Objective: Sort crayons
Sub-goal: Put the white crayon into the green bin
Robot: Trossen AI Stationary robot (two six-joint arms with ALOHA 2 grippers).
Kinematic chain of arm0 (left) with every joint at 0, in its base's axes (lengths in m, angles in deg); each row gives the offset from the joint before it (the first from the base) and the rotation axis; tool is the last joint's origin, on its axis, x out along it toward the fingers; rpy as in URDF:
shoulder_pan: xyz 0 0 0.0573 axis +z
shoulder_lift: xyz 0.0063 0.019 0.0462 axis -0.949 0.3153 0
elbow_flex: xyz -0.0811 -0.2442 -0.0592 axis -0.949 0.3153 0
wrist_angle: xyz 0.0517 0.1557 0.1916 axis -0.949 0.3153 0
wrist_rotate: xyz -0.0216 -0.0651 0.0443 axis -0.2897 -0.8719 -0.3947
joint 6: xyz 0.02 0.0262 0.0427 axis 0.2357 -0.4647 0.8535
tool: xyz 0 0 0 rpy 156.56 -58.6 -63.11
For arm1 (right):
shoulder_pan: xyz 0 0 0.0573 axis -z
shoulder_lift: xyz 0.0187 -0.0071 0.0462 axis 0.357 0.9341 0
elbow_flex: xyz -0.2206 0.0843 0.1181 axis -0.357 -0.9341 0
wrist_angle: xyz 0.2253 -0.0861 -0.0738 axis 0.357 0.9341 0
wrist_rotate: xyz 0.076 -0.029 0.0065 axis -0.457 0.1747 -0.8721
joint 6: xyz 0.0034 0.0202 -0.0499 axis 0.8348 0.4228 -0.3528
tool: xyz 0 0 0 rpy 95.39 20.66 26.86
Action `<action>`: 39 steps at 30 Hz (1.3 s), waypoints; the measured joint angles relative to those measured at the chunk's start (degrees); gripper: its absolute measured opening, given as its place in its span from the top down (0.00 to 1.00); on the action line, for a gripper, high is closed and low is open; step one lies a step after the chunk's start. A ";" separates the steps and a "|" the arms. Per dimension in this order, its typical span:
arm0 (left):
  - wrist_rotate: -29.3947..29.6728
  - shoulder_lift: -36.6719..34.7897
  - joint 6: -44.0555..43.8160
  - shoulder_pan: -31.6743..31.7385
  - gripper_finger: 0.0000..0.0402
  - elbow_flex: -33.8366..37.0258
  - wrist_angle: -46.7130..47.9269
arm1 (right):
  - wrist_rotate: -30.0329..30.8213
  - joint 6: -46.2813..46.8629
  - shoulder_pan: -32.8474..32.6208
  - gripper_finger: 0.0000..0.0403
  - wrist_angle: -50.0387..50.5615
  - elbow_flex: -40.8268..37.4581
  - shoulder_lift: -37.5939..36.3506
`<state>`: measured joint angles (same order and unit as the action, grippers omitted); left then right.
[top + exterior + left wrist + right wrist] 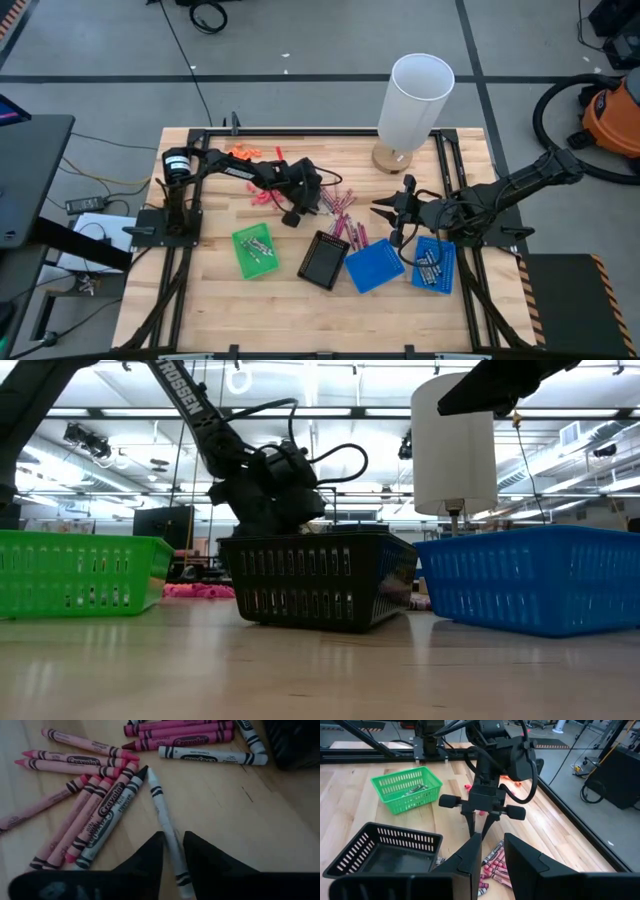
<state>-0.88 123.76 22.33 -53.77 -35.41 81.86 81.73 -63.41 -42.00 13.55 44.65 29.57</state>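
While the left gripper (172,851) straddles one white crayon (165,822) on the counter (210,300), the right gripper (381,209) hovers to the right of the crayon pile.

Left jaws are lowered over the pile of crayons (343,212) at mid-counter, one finger on each side of the white crayon; they are narrowly parted and it cannot be told whether they already grip it. Pink crayons (85,762) and further white ones lie loose on the wood beside it. Right jaws stand slightly parted, holding nothing, above the counter near the blue basket (374,266). A green basket (256,250) lies near-left, a black basket (323,260) at near-centre, and a second blue basket (433,265) near-right. A white cylinder (414,100) stands at the far edge.
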 joint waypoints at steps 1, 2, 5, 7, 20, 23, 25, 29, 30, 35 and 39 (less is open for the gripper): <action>0.20 0.00 0.01 0.00 0.81 0.00 0.41 | 0.00 0.00 0.00 0.77 0.00 0.00 0.01; 0.59 0.00 0.08 0.00 0.83 -0.02 0.78 | 0.00 0.01 0.00 0.77 0.00 0.00 0.00; 3.61 -0.13 1.42 -0.70 0.90 -0.07 1.80 | 0.00 0.01 0.00 0.77 -0.02 0.00 -0.02; 5.44 -0.17 2.08 -1.32 0.94 -0.07 2.33 | 0.00 0.01 0.00 0.77 -0.02 0.00 0.00; 16.42 -3.10 3.32 -5.91 0.96 0.25 3.72 | 0.00 0.02 0.00 0.77 -0.07 0.00 0.01; 17.95 -5.79 3.30 -5.92 0.96 0.70 6.73 | -0.02 0.01 0.00 0.77 -0.32 0.00 0.01; 18.77 -8.02 3.30 -5.86 0.96 0.70 7.88 | -0.06 0.03 -0.04 0.77 -0.55 0.00 0.00; 20.15 -12.68 3.18 -5.92 0.96 0.52 11.72 | -0.43 0.03 -0.13 0.77 -0.50 0.00 0.01; 20.40 -13.74 2.72 -5.99 0.96 0.52 12.23 | -0.44 0.03 -0.13 0.77 -0.50 0.00 0.01; 21.28 -19.99 -0.38 -7.47 0.96 0.39 17.44 | -0.48 0.05 -0.26 0.77 -0.92 0.00 0.00; 21.72 -24.66 -4.12 -10.25 0.96 0.37 21.67 | -0.95 0.20 -0.33 0.77 -0.92 0.02 -0.01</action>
<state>20.85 99.10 18.21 -64.02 -35.04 103.54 80.78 -63.20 -42.33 12.63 44.67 29.56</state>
